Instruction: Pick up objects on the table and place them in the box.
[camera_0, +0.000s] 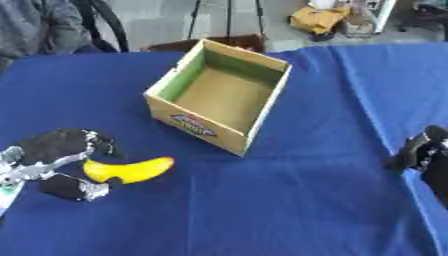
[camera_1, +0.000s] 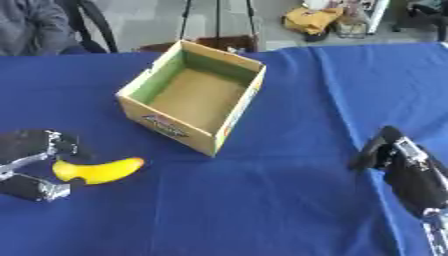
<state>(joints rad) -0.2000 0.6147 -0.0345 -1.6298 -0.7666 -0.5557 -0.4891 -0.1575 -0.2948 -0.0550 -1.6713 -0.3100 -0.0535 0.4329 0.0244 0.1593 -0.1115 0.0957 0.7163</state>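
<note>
Left hand (camera_0: 52, 165): fingers being held open around banana (camera_0: 131, 170) on table (camera_0: 289, 210) | right hand (camera_1: 407, 167): being rested relaxed, empty | box (camera_0: 219, 95): open, being carried by blue cloth | chair legs being shown beyond.

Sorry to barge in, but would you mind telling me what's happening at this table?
The robot's left hand is at the stem end of a banana lying on the blue table, fingers either side of it. The box beside it is open and empty. The right hand waits at the right edge, holding nothing.
</note>
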